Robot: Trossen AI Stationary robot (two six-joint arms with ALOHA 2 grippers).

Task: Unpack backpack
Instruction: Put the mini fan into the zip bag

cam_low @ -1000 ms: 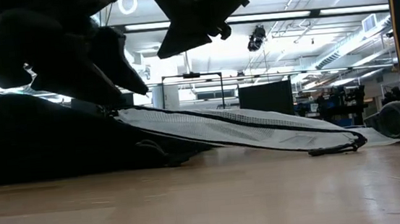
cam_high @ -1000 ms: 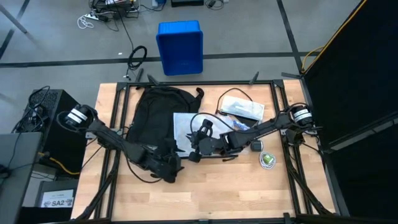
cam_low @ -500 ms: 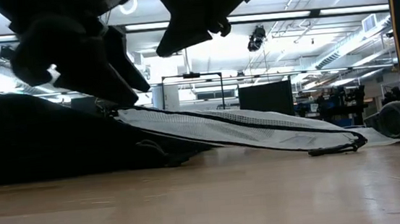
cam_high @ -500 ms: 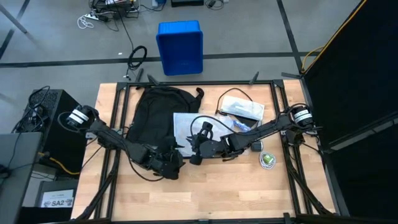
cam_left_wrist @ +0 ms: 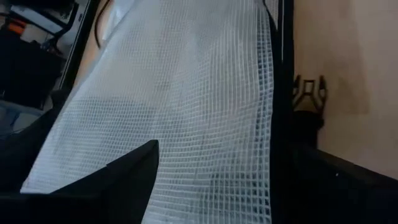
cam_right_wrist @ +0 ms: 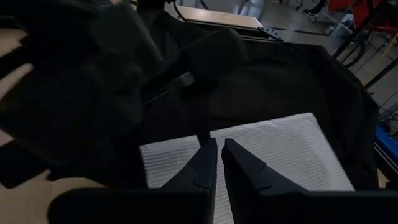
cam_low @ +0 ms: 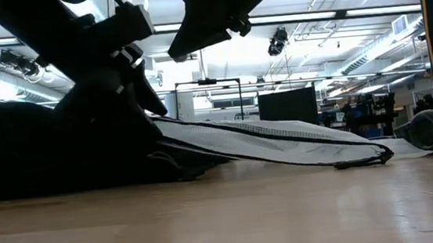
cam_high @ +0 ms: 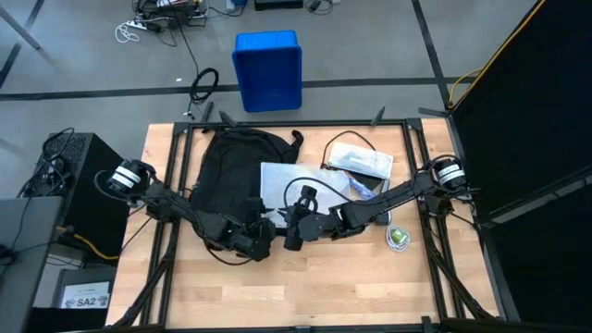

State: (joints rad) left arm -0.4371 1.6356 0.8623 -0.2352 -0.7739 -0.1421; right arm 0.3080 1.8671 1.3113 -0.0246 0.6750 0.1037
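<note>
Left gripper (cam_high: pixel 262 239): fingers spread wide, over white mesh zip pouch (cam_left_wrist: pixel 186 112).
Right gripper (cam_right_wrist: pixel 217 163): fingers pressed together, empty, above pouch beside large black fabric backpack (cam_high: pixel 231 166).

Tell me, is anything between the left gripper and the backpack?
Nothing visible. The open left gripper is at the backpack edge nearest the front, beside the white mesh pouch, with the shut right gripper close by.

A black backpack (cam_high: pixel 233 171) lies in the frame's upper-middle part, a white mesh pouch (cam_high: pixel 298 181) beside it. Both grippers meet below: left gripper (cam_high: pixel 262 236), right gripper (cam_high: pixel 294 228).
</note>
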